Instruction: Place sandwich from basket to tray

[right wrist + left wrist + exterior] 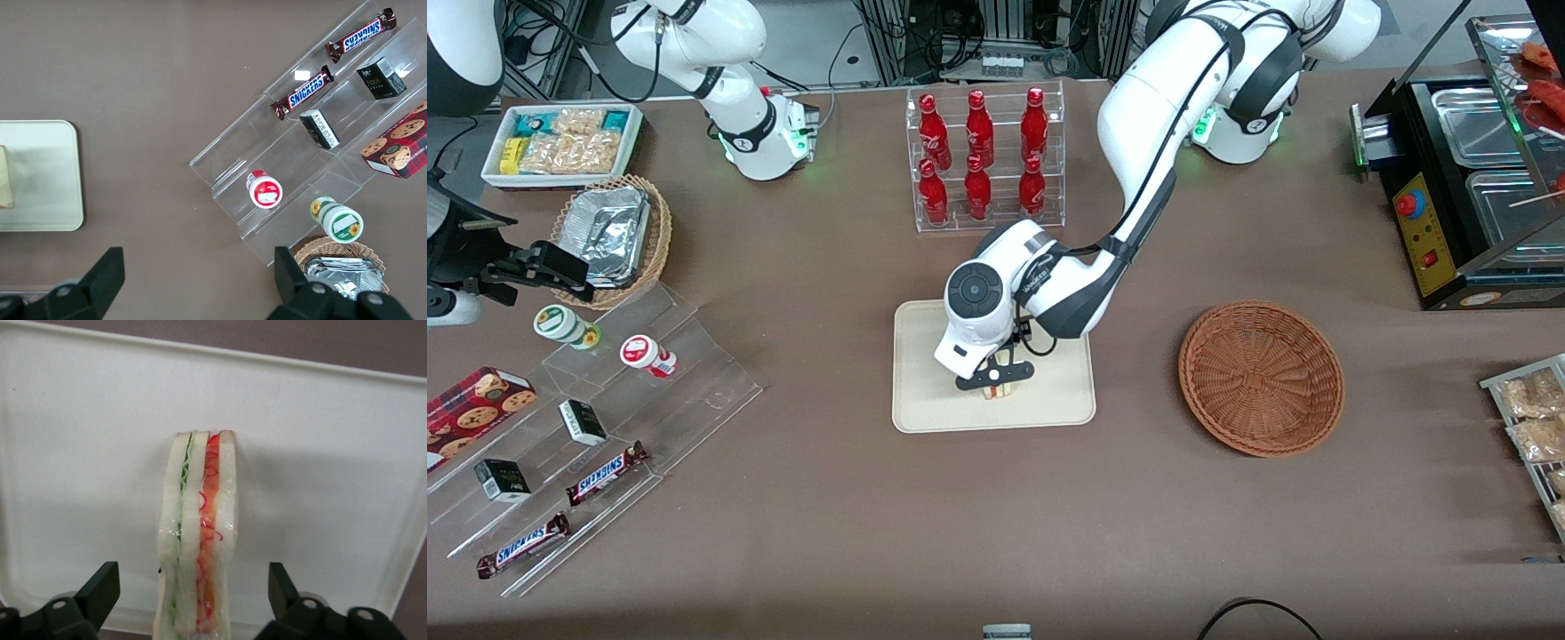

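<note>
A snack-counter table, seen from the front: foil containers (609, 233) in a tan basket and acrylic steps (618, 418) of sweets lie toward the parked arm's end, with a rack of red bottles (987, 156) farther from the camera than the tray (925, 391). At mid-table the gripper (994, 380) hangs low over the cream tray, and the sandwich (996, 388) sits on the tray directly beneath it. Toward the working arm's end, the basket (1261, 377) holds nothing that can be seen, a sign that the carry is over.

From the wrist camera the sandwich (198, 540) stands on edge on the tray (80, 453), its green and red layers showing through the clear wrap. The fingers (100, 590) are spread wide, one on each side of the wedge, and neither touches it; a clear gap of tray shows between each finger and the bread. The wedge lies midway between them, which suggests it was gripped across its flat bread faces, the only firm hold on so soft a thing. It rests well inside the rim, close to the middle of the tray.

By this reading the placing is all but done, with the sandwich down and let go. What seems left is a straight lift clear, since a sideways drift could catch the wrap and tip the wedge over.
</note>
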Robot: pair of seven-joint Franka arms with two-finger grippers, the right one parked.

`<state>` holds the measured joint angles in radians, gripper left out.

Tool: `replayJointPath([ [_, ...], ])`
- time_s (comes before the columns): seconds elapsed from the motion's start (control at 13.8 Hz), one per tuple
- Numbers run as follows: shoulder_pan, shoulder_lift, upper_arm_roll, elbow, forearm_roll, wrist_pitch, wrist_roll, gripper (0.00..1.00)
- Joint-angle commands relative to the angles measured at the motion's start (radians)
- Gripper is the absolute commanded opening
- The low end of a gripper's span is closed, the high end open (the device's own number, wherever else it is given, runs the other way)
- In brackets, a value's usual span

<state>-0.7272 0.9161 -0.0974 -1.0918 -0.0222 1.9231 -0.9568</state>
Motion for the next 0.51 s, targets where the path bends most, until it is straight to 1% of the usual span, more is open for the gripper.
replayJointPath([
  [0.0, -0.006, -0.061, 0.011, 0.003, -0.002, -0.05, -0.005, 1.0],
  [0.22, 0.011, -0.101, 0.005, 0.003, -0.013, -0.059, 0.041, 1.0],
  [0.44, 0.029, -0.153, 0.002, 0.003, -0.015, -0.11, 0.067, 1.0],
])
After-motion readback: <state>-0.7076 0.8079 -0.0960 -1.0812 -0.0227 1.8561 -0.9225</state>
